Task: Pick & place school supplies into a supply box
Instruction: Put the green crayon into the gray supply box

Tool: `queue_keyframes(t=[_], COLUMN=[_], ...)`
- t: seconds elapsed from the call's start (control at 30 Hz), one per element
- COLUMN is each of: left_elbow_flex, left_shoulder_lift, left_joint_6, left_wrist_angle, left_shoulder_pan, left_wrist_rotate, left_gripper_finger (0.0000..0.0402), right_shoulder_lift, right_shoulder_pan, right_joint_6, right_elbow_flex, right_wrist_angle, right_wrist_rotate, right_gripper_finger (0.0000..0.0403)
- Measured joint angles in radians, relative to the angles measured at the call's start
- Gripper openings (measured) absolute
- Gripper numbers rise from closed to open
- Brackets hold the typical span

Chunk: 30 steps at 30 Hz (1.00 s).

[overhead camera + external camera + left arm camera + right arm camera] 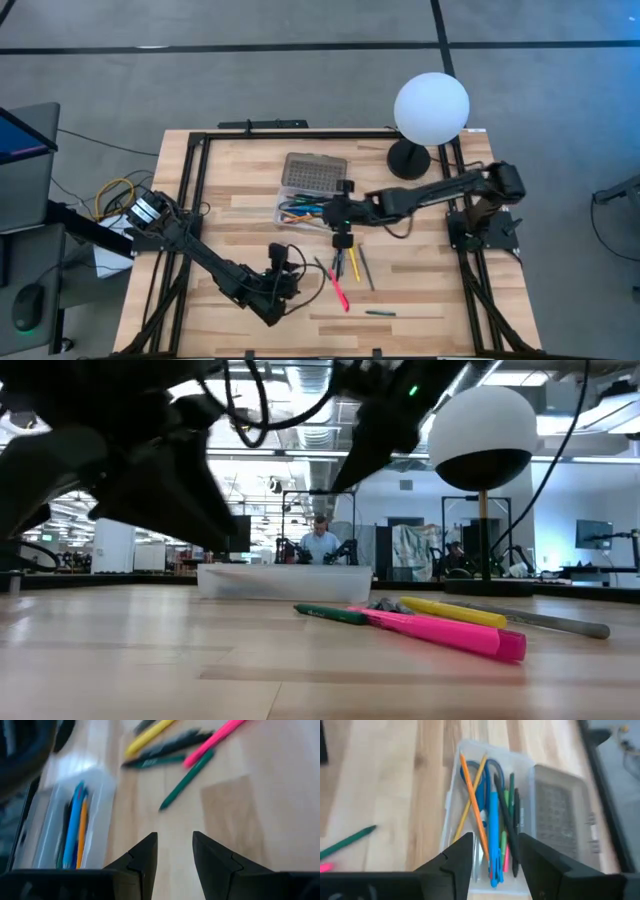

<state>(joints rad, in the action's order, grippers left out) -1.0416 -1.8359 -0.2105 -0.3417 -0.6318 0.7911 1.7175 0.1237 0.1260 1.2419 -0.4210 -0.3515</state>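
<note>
The supply box point(300, 208) is a clear tray with several pens, pencils and blue-handled scissors point(490, 807) lying inside it. Its grey dotted lid point(315, 172) lies open on the far side. My right gripper point(495, 855) hangs open above the box's right end with nothing between its fingers. Loose supplies lie on the wood near the middle: a yellow pen point(338, 262), dark pens point(360, 265), a pink marker point(339, 291) and a green pen point(380, 312). My left gripper point(175, 851) stands open and empty over the table, left of these pens point(187, 780).
A lamp with a white globe point(431, 108) and a black foot point(408, 160) stands at the far right. Black frame rails point(190, 190) run along the table's sides. Bare wood lies near the front edge. A person shows far behind the table point(320, 545).
</note>
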Motion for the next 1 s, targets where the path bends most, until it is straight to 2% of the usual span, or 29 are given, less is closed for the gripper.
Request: queue_keyframes(t=[0.23, 0.37, 0.5, 0.73, 1.0], left_elbow_flex=[0.000, 0.000, 0.000, 0.000, -0.001], left_shoulder_lift=[0.000, 0.000, 0.000, 0.000, -0.056], left_joint_6=[0.277, 0.378, 0.465, 0.544, 0.612], left_wrist_angle=[0.181, 0.225, 0.263, 0.283, 0.361], left_shoulder_pan=[0.091, 0.155, 0.218, 0.330, 0.415], left_wrist_rotate=[-0.233, -0.335, -0.444, -0.633, -0.812], left_gripper_finger=[0.0118, 0.0118, 0.0118, 0.0118, 0.0118], right_shoulder_lift=[-0.192, -0.292, -0.373, -0.440, -0.435], right_shoulder_pan=[0.123, 0.201, 0.275, 0.389, 0.463], right_joint_6=[-0.066, -0.124, -0.175, -0.238, -0.276], right_elbow_flex=[-0.136, -0.253, -0.368, -0.512, -0.576], right_wrist_angle=[-0.006, 0.038, 0.089, 0.213, 0.294], right_wrist_rotate=[-0.145, -0.262, -0.329, -0.468, -0.578], right_gripper_finger=[0.0131, 0.0125, 0.0123, 0.0123, 0.0123])
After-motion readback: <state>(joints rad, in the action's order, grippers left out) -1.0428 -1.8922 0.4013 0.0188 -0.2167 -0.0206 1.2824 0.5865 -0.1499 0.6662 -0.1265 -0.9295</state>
